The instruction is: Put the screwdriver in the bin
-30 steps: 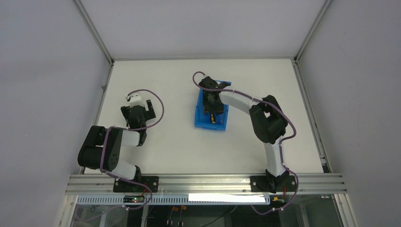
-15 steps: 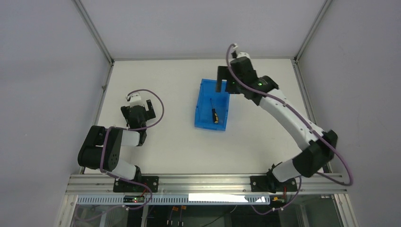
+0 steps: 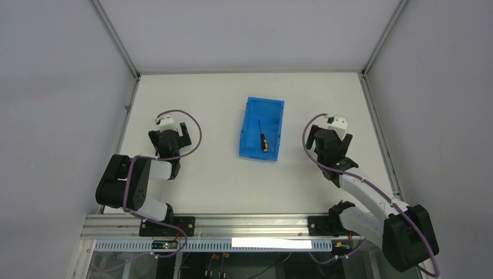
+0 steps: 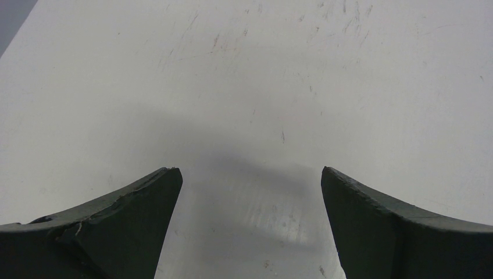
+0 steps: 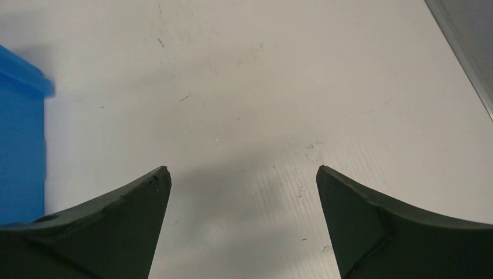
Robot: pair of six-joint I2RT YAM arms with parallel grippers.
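White table (image 3: pixel 221 180), faintly scratched; grey walls (image 3: pixel 58 87); aluminium rail (image 3: pixel 250 224) along near edge.

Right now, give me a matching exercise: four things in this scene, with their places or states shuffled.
1 screwdriver
2 bin
3 left gripper
4 right gripper

A jaws open, right of the bin
B blue, on the table
C lying inside the bin
D jaws open, left of the bin

Pairs: 1-C, 2-B, 3-D, 4-A
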